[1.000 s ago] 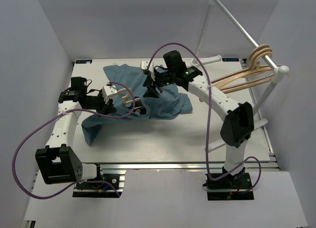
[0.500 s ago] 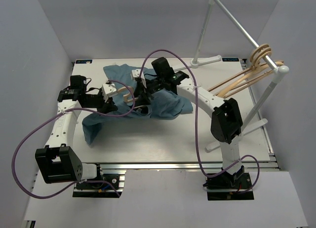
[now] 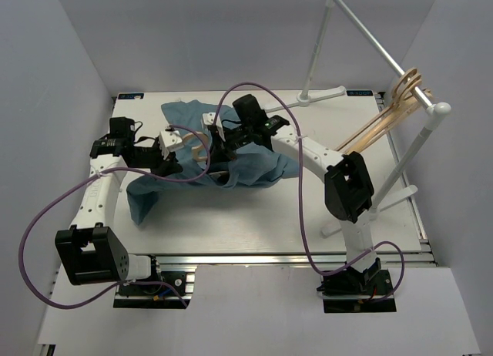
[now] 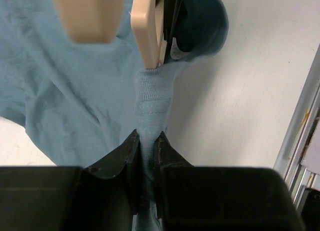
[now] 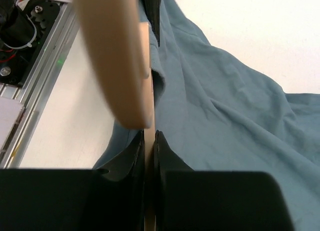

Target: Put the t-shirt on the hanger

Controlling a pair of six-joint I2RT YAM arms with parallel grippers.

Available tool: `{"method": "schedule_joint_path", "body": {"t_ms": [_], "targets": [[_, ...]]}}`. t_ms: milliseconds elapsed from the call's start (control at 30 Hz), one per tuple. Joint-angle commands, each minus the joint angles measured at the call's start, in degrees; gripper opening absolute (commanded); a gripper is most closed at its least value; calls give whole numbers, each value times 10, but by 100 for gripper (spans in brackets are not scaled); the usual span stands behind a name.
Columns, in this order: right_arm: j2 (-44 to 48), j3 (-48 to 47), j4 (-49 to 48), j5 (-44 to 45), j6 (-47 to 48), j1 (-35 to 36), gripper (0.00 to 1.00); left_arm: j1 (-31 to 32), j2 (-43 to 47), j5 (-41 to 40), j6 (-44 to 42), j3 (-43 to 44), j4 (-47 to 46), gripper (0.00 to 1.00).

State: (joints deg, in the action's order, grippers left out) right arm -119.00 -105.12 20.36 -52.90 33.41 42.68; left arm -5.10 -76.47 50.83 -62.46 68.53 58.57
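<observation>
- The t-shirt (image 3: 258, 165) lies crumpled on the table (image 3: 308, 217), toward ten o'clock from the table's middle, with one tail trailing off toward seven o'clock. I judge it light, limp and stretchy. It will sag and bunch wherever it is unsupported, so the ribbed collar, its firmest edge, is the sensible place to hold it.
- The hanger (image 4: 147, 36) sits over the shirt's middle in the top view. In the left wrist view its arm tip meets the stretched collar. It looks like stiff, light, smooth wood, probably slippery in narrow jaws, and best pinched flat across its thin face.
- The right gripper (image 5: 149, 141) is clamped on the hanger's thin edge.
- The left gripper (image 4: 147, 139) is pinched on the collar ribbing, which runs taut toward twelve o'clock in its own view.
</observation>
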Motion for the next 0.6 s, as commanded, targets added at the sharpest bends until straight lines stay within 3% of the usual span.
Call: {"method": "schedule_joint_path", "body": {"t_ms": [0, 133, 267, 467, 500, 567], "targets": [[47, 13, -28, 68, -13, -34, 0, 1, 19, -29, 14, 0, 31, 0], [77, 45, -33, 57, -31, -80, 0, 0, 40, -90, 30, -30, 23, 0], [122, 96, -16, 107, -13, -104, 0, -12, 34, -150, 52, -48, 7, 18], [163, 138, -31, 110, -44, -135, 0, -54, -3, -158, 52, -46, 7, 26], [164, 141, -33, 113, -46, -137, 0, -56, -3, -159, 53, -45, 7, 35], [162, 135, -30, 116, -49, -137, 0, -61, -6, -158, 52, -33, 15, 43]]}}
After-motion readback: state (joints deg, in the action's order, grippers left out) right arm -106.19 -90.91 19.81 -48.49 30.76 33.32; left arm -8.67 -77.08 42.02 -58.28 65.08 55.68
